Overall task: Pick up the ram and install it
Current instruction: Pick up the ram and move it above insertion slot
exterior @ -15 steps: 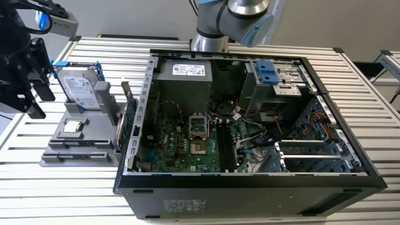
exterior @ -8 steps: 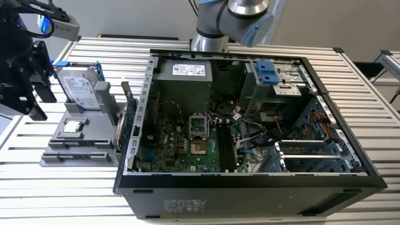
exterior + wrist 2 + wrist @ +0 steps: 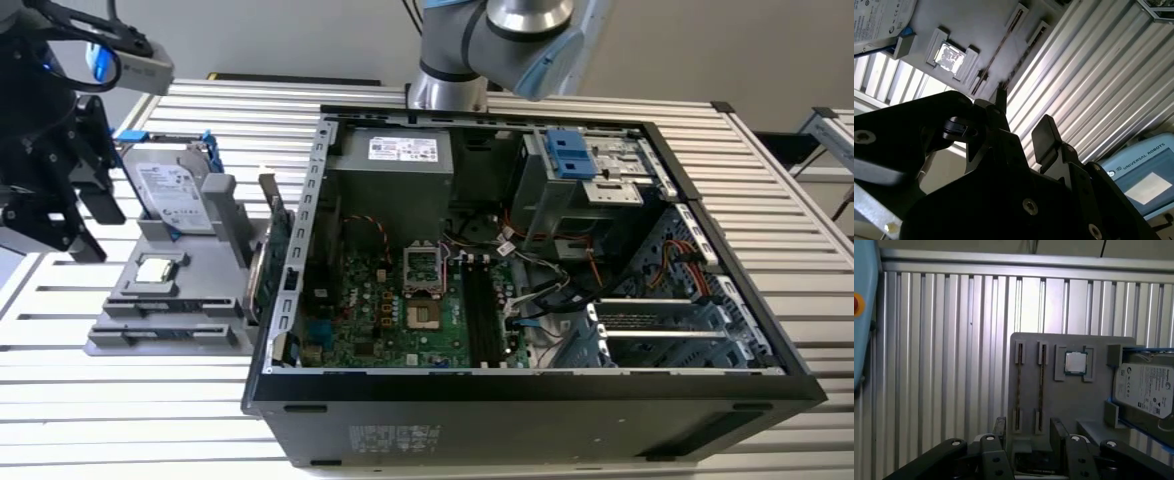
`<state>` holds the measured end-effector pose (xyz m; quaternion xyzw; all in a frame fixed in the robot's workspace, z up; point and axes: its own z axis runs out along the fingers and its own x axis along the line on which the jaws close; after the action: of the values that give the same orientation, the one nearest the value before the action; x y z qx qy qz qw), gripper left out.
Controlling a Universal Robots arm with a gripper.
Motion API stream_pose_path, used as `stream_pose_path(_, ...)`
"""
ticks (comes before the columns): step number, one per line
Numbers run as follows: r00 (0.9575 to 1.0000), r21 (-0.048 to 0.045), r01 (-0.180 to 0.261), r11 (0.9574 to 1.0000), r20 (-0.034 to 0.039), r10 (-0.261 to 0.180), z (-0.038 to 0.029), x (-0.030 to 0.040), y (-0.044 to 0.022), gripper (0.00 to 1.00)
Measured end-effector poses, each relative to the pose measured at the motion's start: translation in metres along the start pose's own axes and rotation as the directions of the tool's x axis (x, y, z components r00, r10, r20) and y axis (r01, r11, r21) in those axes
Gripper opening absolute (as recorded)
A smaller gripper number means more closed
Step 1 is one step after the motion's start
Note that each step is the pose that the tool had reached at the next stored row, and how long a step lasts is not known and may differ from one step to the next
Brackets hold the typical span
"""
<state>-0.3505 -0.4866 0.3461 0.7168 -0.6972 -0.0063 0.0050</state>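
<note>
Two ram sticks [image 3: 1019,385] stand on edge in the slots of a grey holder [image 3: 1089,407], side by side; the second ram stick [image 3: 1041,385] is the one nearer the processor chip. In the exterior view the ram [image 3: 278,240] stands at the holder's front, before the processor chip. My gripper [image 3: 1028,432] hovers above the holder, open, with nothing between its fingers [image 3: 1056,430]. In the second wrist view the gripper [image 3: 1024,117] points toward the thin ram [image 3: 999,50]. In the exterior view the gripper [image 3: 80,215] hangs at the exterior view's left, apart from the holder.
The open computer case [image 3: 534,390] fills the middle, with black memory slots [image 3: 483,310] on its motherboard. The holder also carries a silver hard drive [image 3: 174,190] in a blue frame and a square processor chip [image 3: 158,268]. Ribbed metal table [image 3: 134,420] lies all around.
</note>
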Motion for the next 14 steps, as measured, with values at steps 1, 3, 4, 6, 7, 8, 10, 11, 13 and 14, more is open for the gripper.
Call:
stream_pose_path(1,1.0,0.0008,0.0,1.0,0.0,0.0,0.0009,0.0,0.0,1.0)
stream_pose_path(3,1.0,0.0022,0.0,1.0,0.0,0.0,0.0026,0.0,0.0,1.0)
stream_pose_path(4,1.0,0.0025,0.0,1.0,-0.0001,0.0,0.0034,0.0,-0.0001,1.0)
stream_pose_path(6,1.0,0.0028,0.0,1.0,-0.0004,0.0,0.005,-0.0001,-0.0001,1.0)
stream_pose_path(7,1.0,0.0029,0.0,1.0,-0.0008,0.0,0.0057,-0.0001,-0.0001,1.0)
stream_pose_path(8,1.0,0.0028,0.0,1.0,-0.0014,0.0,0.0064,-0.0001,-0.0001,1.0)
stream_pose_path(10,1.0,0.0028,0.0,1.0,-0.0027,0.0,0.0078,-0.0001,-0.0001,1.0)
stream_pose_path(11,1.0,0.0028,0.0,1.0,-0.0034,0.0,0.0085,-0.0001,-0.0001,1.0)
stream_pose_path(13,1.0,0.0028,0.0,1.0,-0.0048,0.0,0.0099,-0.0001,-0.0002,1.0)
stream_pose_path(14,1.0,0.0028,0.0,1.0,-0.0059,0.0,0.0105,-0.0001,-0.0002,1.0)
